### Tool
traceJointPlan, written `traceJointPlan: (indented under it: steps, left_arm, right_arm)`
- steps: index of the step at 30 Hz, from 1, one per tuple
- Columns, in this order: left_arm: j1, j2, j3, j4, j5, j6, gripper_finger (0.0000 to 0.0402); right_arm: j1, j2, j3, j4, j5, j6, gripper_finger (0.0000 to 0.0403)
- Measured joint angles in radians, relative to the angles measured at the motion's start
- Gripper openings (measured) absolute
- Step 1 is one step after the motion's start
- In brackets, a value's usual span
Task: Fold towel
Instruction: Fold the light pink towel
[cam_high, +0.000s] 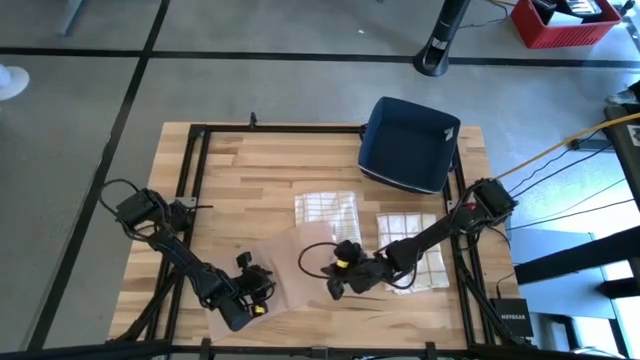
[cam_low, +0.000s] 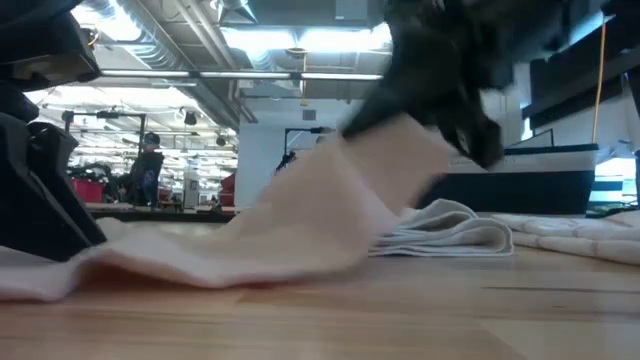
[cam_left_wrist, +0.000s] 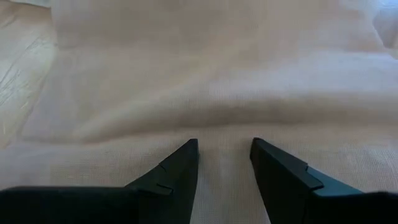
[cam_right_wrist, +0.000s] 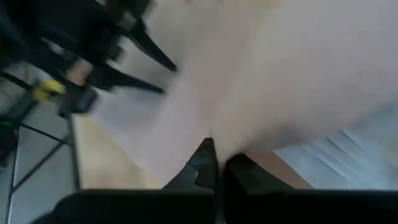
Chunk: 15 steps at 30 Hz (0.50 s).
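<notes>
A pale pink towel (cam_high: 285, 262) lies on the wooden table between the two grippers, with its right part raised. My right gripper (cam_right_wrist: 217, 158) is shut on it at the towel's right side (cam_high: 338, 275). In the low view the cloth (cam_low: 300, 230) slopes down from that gripper (cam_low: 440, 90) to the tabletop. My left gripper (cam_left_wrist: 224, 146) is open and sits low over the towel's near-left part (cam_high: 255, 292), with cloth showing between its fingers. My right gripper pinches the towel's right edge (cam_right_wrist: 233, 140) between its two shut fingers. That edge is lifted off the table and the cloth (cam_low: 330, 200) slopes slack down to the left, where the rest lies flat. I cannot tell whether it holds one layer or several. My left gripper's fingertips (cam_left_wrist: 186, 155) are right at the towel's surface; I cannot tell whether they touch it.
Two folded checked towels lie on the table, one in the middle (cam_high: 327, 210) and one to the right (cam_high: 412, 262). A dark blue bin (cam_high: 408, 145) stands at the far right corner. A black frame (cam_high: 190, 200) runs along the table's edges.
</notes>
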Motion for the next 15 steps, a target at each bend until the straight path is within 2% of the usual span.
traceJointPlan:
  steps: [7, 12, 15]
  left_arm:
    - [0.001, 0.000, -0.001, 0.022, 0.007, 0.038, 0.0143]
    - [0.005, 0.000, 0.006, 0.016, 0.010, 0.056, 0.0143]
    - [0.006, -0.030, 0.034, -0.029, 0.056, 0.098, 0.0143]
  right_arm:
    - [-0.008, 0.023, 0.121, 0.095, 0.088, -0.183, 0.0005]
    - [-0.010, 0.083, 0.198, 0.144, 0.091, -0.300, 0.0005]
    - [-0.017, 0.112, 0.232, 0.131, 0.072, -0.336, 0.0005]
